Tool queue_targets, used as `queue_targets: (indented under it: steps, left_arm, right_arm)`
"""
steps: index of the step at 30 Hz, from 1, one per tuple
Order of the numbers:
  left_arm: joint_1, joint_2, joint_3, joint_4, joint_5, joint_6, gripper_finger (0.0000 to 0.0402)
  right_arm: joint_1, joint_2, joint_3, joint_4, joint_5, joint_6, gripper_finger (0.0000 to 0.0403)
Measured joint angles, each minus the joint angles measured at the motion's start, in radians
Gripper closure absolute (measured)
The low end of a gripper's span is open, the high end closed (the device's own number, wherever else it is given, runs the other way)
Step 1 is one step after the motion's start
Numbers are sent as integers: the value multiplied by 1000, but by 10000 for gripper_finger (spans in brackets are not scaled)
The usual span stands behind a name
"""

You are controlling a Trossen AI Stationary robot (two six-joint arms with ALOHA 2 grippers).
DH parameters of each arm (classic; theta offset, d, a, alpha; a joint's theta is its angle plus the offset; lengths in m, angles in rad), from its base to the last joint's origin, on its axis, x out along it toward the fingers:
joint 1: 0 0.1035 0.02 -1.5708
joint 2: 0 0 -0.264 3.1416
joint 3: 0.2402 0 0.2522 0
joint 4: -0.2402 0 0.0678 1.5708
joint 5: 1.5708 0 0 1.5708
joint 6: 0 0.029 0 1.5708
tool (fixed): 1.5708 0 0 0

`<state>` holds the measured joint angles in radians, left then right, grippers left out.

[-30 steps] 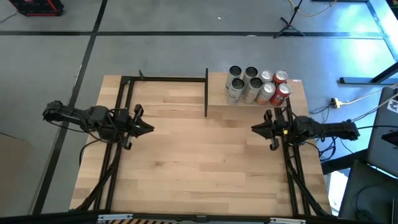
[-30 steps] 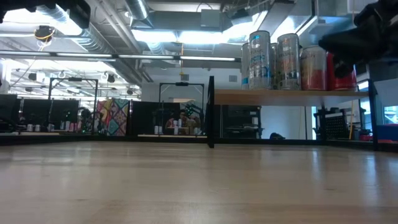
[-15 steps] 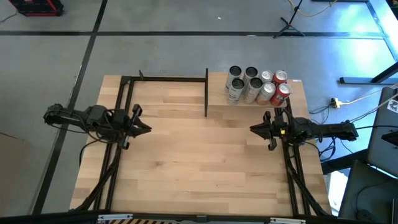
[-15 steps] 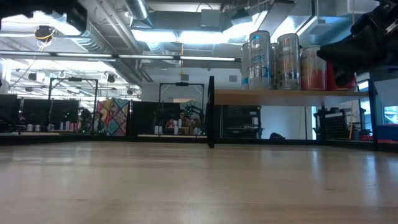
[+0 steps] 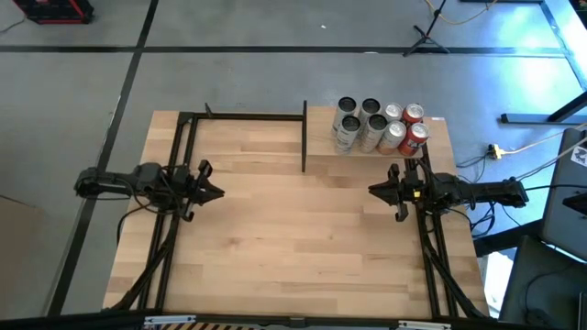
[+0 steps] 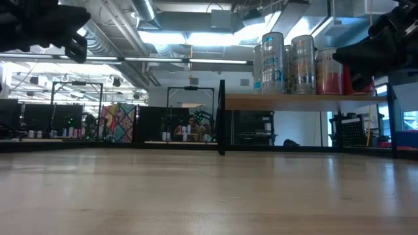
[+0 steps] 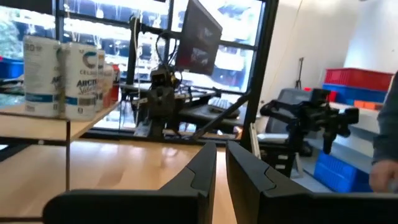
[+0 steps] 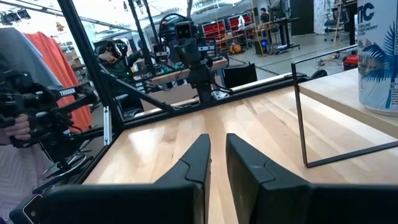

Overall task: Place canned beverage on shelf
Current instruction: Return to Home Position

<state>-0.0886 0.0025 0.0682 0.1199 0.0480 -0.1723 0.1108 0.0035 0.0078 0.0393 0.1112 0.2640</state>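
Several canned beverages (image 5: pixel 378 125), some silver-white and some red, stand upright in a cluster on the shelf (image 5: pixel 436 145), a pale raised board at the table's far right. The low view shows them (image 6: pixel 294 63) on the board (image 6: pixel 307 101), well above the tabletop. My left gripper (image 5: pixel 218 192) hovers shut near the table's left edge, pointing right with nothing in it (image 7: pixel 221 150). My right gripper (image 5: pixel 374 191) hovers shut near the right edge, just in front of the shelf, pointing left with nothing in it (image 8: pixel 217 142).
Black metal rails (image 5: pixel 248 116) run along the table's far edge and left side. An upright black post (image 5: pixel 304 137) marks the shelf's left end. Bare plank tabletop (image 5: pixel 293 220) lies between the two grippers. People sit in the room far beyond the table (image 6: pixel 189 127).
My left gripper has sunk, coming into the low view's top left corner, and has drawn back a little toward the table's left edge, staying shut. The cans have not moved.
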Motion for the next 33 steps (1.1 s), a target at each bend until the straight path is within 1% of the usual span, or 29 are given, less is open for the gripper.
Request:
queue_targets:
  steps: [9,11,14,16,21,23,27,30,33]
  left_arm:
    - [69,0,-2,-57,-1,44,370]
    - [80,0,-2,-86,16,49,370]
    - [93,0,-2,-86,57,69,370]
    - [101,0,-2,-121,77,71,370]
    - [104,0,-2,-202,63,73,371]
    - [104,0,-2,-196,39,86,371]
    - [104,0,-4,-174,37,104,371]
    - [104,0,-58,-100,56,97,370]
    - [104,-1,-60,-85,71,98,370]
  right_arm:
    - [0,0,0,3,2,1,361]
    - [0,0,0,3,2,1,361]
    - [0,0,0,4,2,0,361]
    - [0,0,0,4,2,0,361]
    - [0,0,0,4,2,0,361]
    - [0,0,0,4,2,0,361]
    - [0,0,0,4,1,0,361]
    - [0,0,0,4,1,0,361]
    - [0,0,0,5,2,-1,361]
